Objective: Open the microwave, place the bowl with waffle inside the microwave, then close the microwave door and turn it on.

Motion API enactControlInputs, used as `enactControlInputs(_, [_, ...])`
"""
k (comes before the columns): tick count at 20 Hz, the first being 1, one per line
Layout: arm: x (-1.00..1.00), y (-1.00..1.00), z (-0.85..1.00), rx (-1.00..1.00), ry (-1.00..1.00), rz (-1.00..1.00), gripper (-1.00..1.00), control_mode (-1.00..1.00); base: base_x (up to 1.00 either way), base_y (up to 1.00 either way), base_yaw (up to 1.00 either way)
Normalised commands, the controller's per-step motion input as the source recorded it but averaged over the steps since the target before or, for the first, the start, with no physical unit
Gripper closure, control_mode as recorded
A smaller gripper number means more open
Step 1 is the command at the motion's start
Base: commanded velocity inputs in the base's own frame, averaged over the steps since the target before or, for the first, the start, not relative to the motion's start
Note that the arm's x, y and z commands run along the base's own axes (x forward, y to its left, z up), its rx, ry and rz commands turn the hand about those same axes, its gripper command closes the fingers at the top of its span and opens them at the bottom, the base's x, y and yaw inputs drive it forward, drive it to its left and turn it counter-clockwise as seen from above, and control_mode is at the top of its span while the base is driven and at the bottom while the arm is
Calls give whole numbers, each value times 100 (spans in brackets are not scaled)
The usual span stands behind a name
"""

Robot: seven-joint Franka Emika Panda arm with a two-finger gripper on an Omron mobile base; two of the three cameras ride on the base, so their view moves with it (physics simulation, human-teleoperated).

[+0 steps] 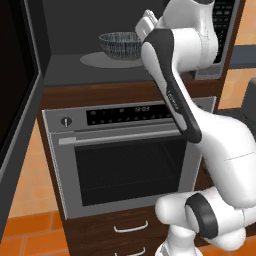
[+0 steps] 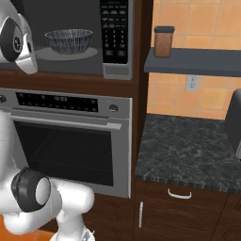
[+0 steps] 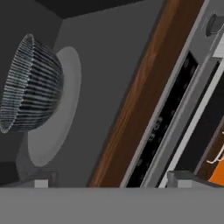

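Item: bowl (image 1: 120, 44), ribbed dark grey, upright on the round turntable (image 2: 70, 53) inside the microwave (image 2: 70, 37); waffle hidden by its rim.
Item: gripper (image 3: 111, 181), fingers spread wide, holding nothing, just outside the cavity.
Item: microwave door (image 1: 17, 95), swung open at my left.
Handling note: I judge placement done; I back the hand straight out, clear of the bowl, then reach behind the door's edge to push it shut.

1 bowl (image 2: 68, 41), 1 microwave (image 2: 116, 37), 1 oven (image 2: 70, 141), 1 jar (image 2: 163, 41), 1 shelf (image 2: 197, 61), 1 worktop (image 2: 188, 150).
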Motion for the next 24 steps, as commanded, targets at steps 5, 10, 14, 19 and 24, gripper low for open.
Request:
enactControlInputs(5, [-100, -1, -49, -28, -3, 27, -100, -100, 0, 0, 0])
enactControlInputs(10, [-99, 1, -44, -28, -8, 22, -100, -100, 0, 0, 0])
enactControlInputs(14, [-12, 33, -64, -23, -18, 25, -100, -100, 0, 0, 0])
enactControlInputs(19, [0, 64, -61, -27, -29, 16, -100, -100, 0, 0, 0])
enactControlInputs(24, [-1, 61, -19, -15, -32, 1, -100, -100, 0, 0, 0])
